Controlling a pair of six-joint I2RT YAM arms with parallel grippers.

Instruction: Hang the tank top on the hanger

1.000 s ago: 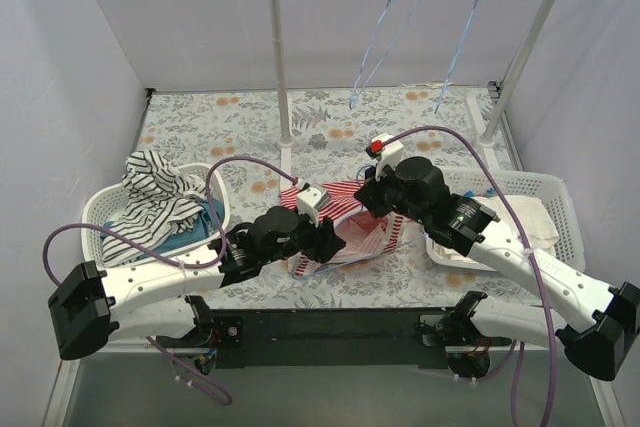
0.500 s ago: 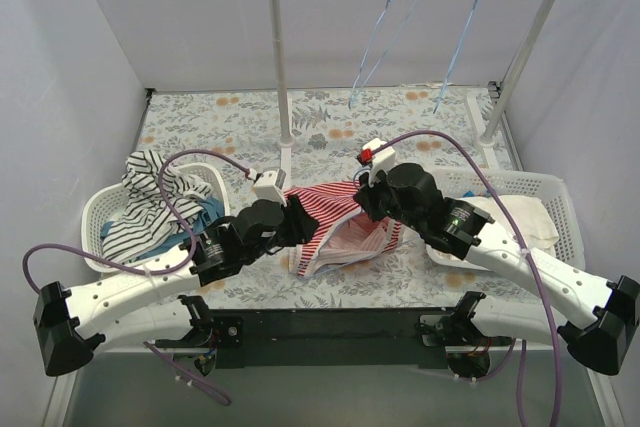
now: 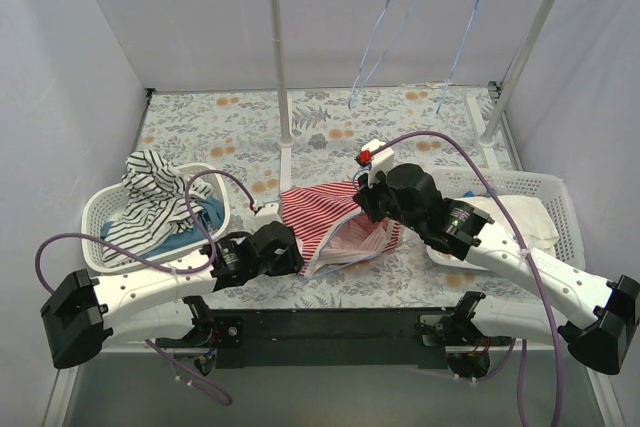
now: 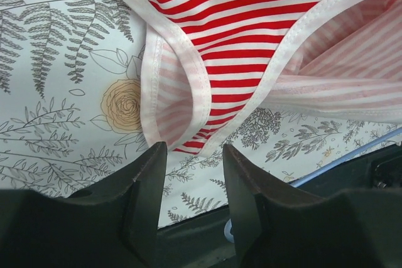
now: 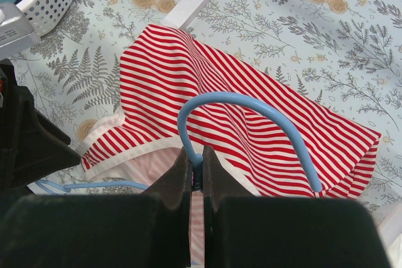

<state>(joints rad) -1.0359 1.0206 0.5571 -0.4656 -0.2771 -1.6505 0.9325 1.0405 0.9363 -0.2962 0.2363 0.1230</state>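
Note:
The red-and-white striped tank top lies bunched on the floral table between the arms. My right gripper hovers over its right part. In the right wrist view it is shut on the neck of the light-blue hanger, whose hook curves above the tank top. My left gripper is at the tank top's near left edge. In the left wrist view it is open and empty, just short of a pale-trimmed strap loop. A piece of blue hanger wire shows under the cloth.
A white basket at the left holds a black-and-white striped garment. A white basket at the right holds a cream cloth. A white rack at the back carries two more blue hangers.
My left gripper has moved down and toward the near left. The tank top still lies in about the same place. The right gripper has barely moved.

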